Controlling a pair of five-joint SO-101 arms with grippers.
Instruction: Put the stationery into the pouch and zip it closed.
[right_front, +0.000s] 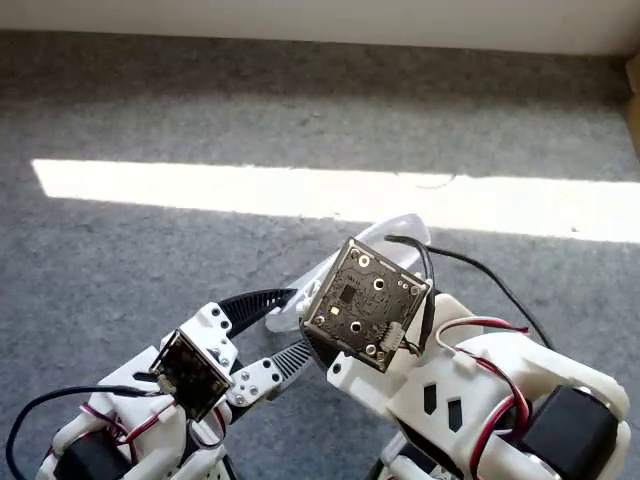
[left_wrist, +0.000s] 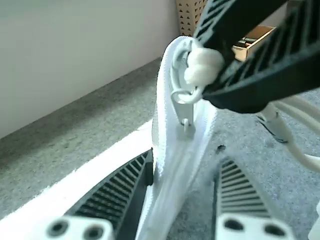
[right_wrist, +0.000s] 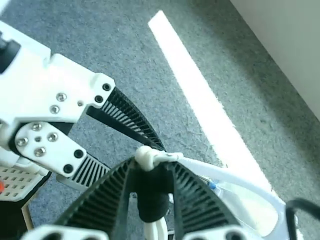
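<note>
Two arms of mine lean over a grey, fuzzy counter (right_front: 120, 110): my left arm (right_front: 130, 425) and my right arm (right_front: 470, 390). They are very close together.

My right jaws are clenched tight on the small white zip pull (right_wrist: 148, 156). The pull hangs from the metal slider (left_wrist: 182, 102) on the pouch's white zip.

The pouch (right_front: 402, 236) is soft and see-through. It sits just past my two arms, and most of it hides under my right arm. I cannot tell if it rests flat on the counter.

My left jaws are spread apart around the zip edge, near the slider. One black finger (left_wrist: 125, 192) touches the side of the zip. The other finger (left_wrist: 240, 187) is a little way off, and bare counter shows in the gap. So my left jaws squeeze nothing.

Inside the pouch I see something thin with a blue bit (right_wrist: 212, 185), but I cannot tell what it is.

A bright strip of sunlight (right_front: 250, 188) runs across the counter beyond the pouch. A pale wall (left_wrist: 75, 50) stands at the far edge.
</note>
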